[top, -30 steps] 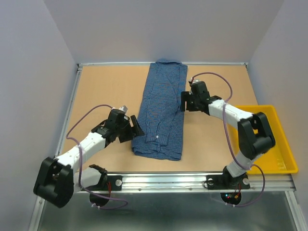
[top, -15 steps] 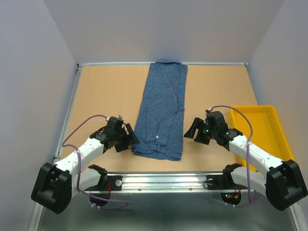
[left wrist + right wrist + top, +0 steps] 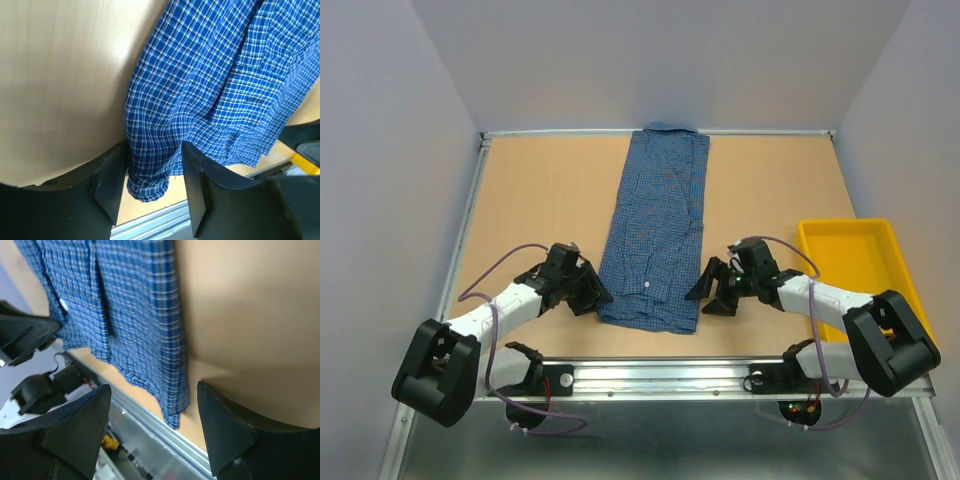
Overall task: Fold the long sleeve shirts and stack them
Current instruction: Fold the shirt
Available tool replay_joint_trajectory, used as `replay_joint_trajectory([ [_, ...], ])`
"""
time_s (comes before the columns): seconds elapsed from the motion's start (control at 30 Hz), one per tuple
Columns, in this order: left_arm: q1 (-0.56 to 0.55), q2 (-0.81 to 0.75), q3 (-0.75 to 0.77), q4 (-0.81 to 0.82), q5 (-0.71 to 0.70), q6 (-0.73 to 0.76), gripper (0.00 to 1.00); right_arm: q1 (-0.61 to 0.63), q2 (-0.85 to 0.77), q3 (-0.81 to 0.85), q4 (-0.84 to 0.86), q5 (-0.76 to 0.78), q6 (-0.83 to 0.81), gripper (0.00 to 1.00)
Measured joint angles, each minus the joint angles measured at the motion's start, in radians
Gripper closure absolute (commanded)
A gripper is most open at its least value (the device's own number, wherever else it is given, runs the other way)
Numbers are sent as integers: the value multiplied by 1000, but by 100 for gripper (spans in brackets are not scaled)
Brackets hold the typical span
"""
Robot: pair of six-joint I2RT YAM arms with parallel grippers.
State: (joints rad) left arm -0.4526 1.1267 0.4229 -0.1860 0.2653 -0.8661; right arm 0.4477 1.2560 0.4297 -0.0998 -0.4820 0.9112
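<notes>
Close to the silver metal rail (image 3: 670, 371) along the near edge of the tan board surface (image 3: 540, 200) lies the hem end of the blue fine-checked cotton button-up shirt (image 3: 660, 230). It is already narrowed to a long strip that runs straight away from the rail, collar at the far end. At the hem corner on the robot's left, just beyond the rail, the left tool (image 3: 595, 295) has its fingers (image 3: 200, 195) partly apart astride a bunched bit of cloth, and no firm pinch shows. At the opposite hem corner the right tool (image 3: 708, 297) stands wide and holds nothing, its fingers (image 3: 225, 440) astride the cloth edge. The likely trouble is an uneven pick-up. If the left side closes on only the rolled top layer, the folded-in layers beneath could slide out as the hem lifts away from the rail. If the right side comes in too high or too flat, it may shove the edge and wrinkle it instead of getting under. One corner rising alone would skew the strip and spoil the fold.
</notes>
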Motion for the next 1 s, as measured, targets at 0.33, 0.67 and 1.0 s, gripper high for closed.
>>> replay_joint_trajectory([
  [0.33, 0, 60, 0, 36, 61, 29, 77, 65, 116, -3, 141, -56, 53, 70],
  [0.67, -13, -27, 0, -68, 87, 46, 99, 66, 27, -26, 49, -27, 26, 100],
  [1.0, -51, -115, 16, -175, 129, 28, 99, 65, -86, -25, -94, -65, -5, 99],
])
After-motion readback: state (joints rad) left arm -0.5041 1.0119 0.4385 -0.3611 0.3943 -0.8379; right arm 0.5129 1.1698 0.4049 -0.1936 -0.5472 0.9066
